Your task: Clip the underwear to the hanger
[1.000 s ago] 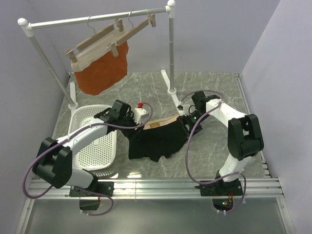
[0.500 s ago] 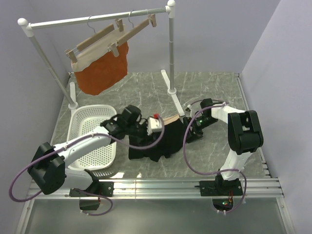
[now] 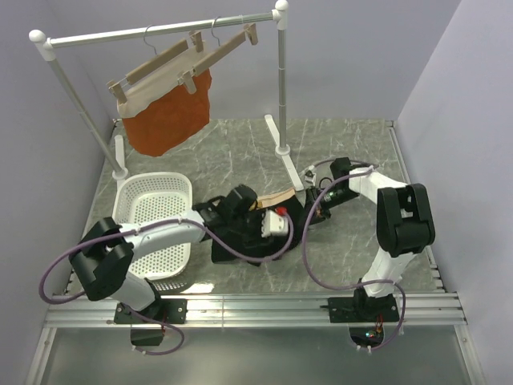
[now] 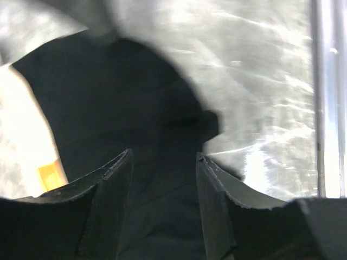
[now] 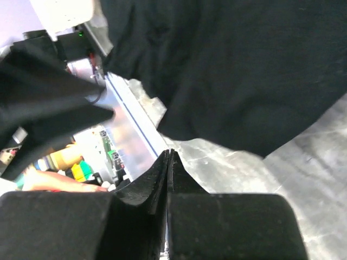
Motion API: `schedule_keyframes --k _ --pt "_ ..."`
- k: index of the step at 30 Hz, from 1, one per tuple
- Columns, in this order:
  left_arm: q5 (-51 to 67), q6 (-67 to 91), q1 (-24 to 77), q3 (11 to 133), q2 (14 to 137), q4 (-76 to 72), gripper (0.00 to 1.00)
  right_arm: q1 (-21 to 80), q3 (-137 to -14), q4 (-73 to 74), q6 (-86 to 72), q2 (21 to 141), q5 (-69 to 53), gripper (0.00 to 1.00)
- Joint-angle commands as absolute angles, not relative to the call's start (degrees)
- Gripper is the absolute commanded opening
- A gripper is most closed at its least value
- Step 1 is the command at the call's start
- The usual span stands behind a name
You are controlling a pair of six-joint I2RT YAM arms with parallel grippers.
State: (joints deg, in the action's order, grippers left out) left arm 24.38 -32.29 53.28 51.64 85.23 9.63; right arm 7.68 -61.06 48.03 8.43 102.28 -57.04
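Note:
The black underwear lies crumpled on the marble table, its tan waistband at the far side. My left gripper hovers low over its right half; in the left wrist view its fingers stand apart, open, with black fabric beneath and between them. My right gripper sits at the underwear's right edge, shut with nothing showing between its fingertips, just off the black cloth. The bare wooden hanger hangs on the rail at the back.
A rust-orange garment hangs from a second wooden hanger on the white rack. The rack's right post stands just behind the underwear. A white perforated basket sits at the left. Metal rails run along the near edge.
My left arm has swung right across the underwear, from its left edge to its right half, jaws narrowing a little. The right gripper has shut and stayed beside the underwear's right edge.

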Motion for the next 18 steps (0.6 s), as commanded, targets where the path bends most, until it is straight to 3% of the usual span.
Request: schedule_keyframes --k 1,6,7,9,10,11,14,18 --pt "29.07 -26.56 48.09 58.27 83.68 14.83 0.54 7.74 -63.98 55.43 10.35 97.13 -58.8 0.0" --pt "29.97 -29.08 46.14 52.83 76.83 14.68 0.6 7.74 -63.81 56.44 9.33 94.75 -50.13 0.03" --pt "30.14 -29.27 46.06 52.39 76.64 14.94 0.61 7.3 -63.03 54.95 8.53 94.57 -47.05 0.24" --pt "29.8 -29.09 45.97 52.29 76.99 16.69 0.62 6.77 -59.25 49.08 4.95 93.87 -45.1 0.49" --pt "29.79 -29.18 45.97 52.29 77.25 17.13 0.62 6.68 -58.11 47.3 4.4 93.78 -44.22 0.71" --pt "29.71 -29.09 45.53 51.86 77.26 17.23 0.63 6.68 -56.53 45.46 3.87 93.78 -43.77 0.82" --pt "29.62 -29.0 44.39 51.42 76.91 17.4 0.64 6.59 -55.55 39.39 2.2 95.71 -44.12 0.89" --pt "29.88 -28.31 41.32 51.85 77.6 18.19 0.64 6.59 -54.49 33.07 0.71 98.87 -45.17 0.89"
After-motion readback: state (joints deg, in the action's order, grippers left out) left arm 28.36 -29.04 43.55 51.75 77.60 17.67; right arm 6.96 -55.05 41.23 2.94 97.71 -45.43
